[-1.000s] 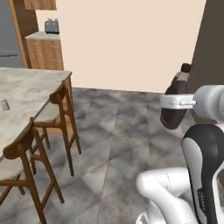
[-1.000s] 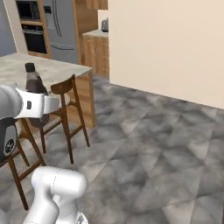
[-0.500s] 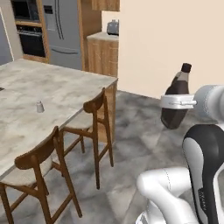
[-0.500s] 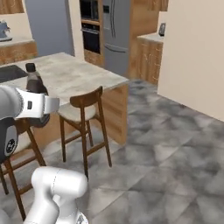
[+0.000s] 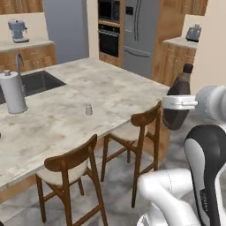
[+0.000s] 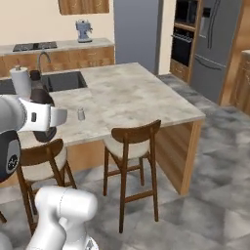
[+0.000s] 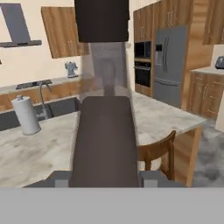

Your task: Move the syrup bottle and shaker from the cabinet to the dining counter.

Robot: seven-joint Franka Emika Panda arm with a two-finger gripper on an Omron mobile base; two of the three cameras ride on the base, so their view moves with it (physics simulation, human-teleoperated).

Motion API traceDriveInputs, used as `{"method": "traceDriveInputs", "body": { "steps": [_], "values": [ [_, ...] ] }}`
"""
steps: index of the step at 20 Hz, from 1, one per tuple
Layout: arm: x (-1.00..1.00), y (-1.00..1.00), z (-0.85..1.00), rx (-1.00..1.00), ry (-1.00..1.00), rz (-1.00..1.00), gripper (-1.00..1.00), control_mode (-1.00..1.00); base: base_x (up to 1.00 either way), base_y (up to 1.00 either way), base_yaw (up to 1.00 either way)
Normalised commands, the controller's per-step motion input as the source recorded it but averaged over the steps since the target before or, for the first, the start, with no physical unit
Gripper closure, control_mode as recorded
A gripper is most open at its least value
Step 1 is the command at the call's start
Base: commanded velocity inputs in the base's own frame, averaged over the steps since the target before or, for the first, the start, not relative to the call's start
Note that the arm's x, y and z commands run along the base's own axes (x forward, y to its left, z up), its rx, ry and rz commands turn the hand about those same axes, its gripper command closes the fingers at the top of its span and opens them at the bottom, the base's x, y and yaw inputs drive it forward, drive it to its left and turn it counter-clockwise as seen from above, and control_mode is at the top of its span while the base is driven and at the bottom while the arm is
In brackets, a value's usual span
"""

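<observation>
My gripper is shut on the syrup bottle, a dark brown bottle with a narrow neck that I hold upright in the air beside the dining counter. From the other side, the gripper carries the bottle in front of the counter. In the hand view the bottle stands close up between the fingers of the gripper. The small grey shaker stands on the marble top, also seen as the shaker. The arch-carved cabinet is out of view.
Wooden stools line the counter's near side. A paper-towel roll stands by the inset sink with its faucet. A steel fridge and wall oven are behind. Grey floor lies open to the right.
The whole picture has swung as the base turned: the dining counter, sink and stools have come into full view. The bottle stays in the gripper at the same place.
</observation>
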Motion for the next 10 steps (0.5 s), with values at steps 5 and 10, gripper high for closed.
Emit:
{"method": "traceDriveInputs", "body": {
  "steps": [5, 10],
  "values": [
    [0.00, 0.00, 0.00, 0.00, 0.00, 0.00, 1.00, 1.00, 0.70, 0.00, 0.64],
    [0.00, 0.00, 0.00, 0.00, 0.00, 0.00, 1.00, 1.00, 0.89, 0.00, 0.46]
  ]
}}
